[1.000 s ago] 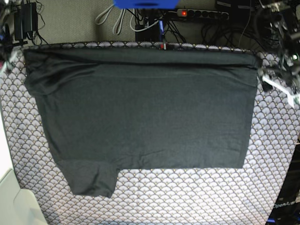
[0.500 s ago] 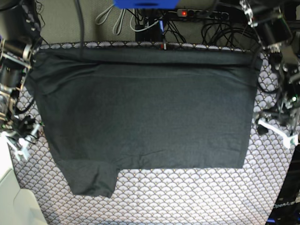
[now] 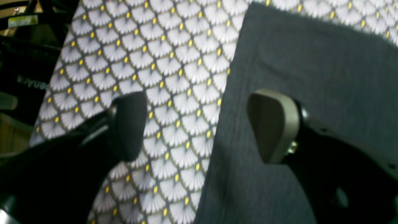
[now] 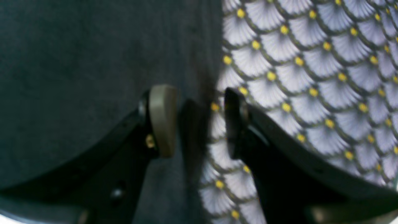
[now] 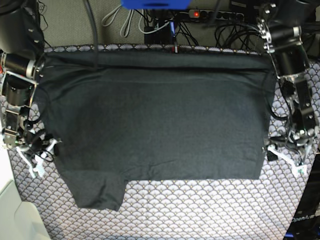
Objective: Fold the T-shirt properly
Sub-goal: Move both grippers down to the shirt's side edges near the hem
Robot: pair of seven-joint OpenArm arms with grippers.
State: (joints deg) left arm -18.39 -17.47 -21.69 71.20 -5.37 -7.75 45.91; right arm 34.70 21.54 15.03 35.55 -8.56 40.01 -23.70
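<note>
The T-shirt [image 5: 155, 120] lies spread flat, dark charcoal and plain, with one sleeve [image 5: 100, 192] sticking out at the front left. My left gripper [image 5: 286, 161] is at the shirt's right edge and stands wide open. In the left wrist view the left gripper [image 3: 202, 127] straddles that edge, its beige pad [image 3: 273, 124] over the T-shirt [image 3: 311, 62] and its black pad [image 3: 129, 124] over the patterned cloth. My right gripper [image 5: 41, 157] is at the left edge. In the right wrist view the right gripper [image 4: 199, 121] is open with the edge of the T-shirt [image 4: 77, 46] running between its fingers.
A grey scallop-patterned cloth [image 5: 200, 210] covers the table under the shirt. Behind the table's far edge lie a power strip [image 5: 215, 15] and tangled cables. A blue object [image 5: 155, 4] hangs at the top. A white surface [image 5: 10, 210] borders the front left corner.
Both arms have swung in from the far corners and come forward along the shirt's sides, each gripper now low at a side edge. The shirt itself has not moved.
</note>
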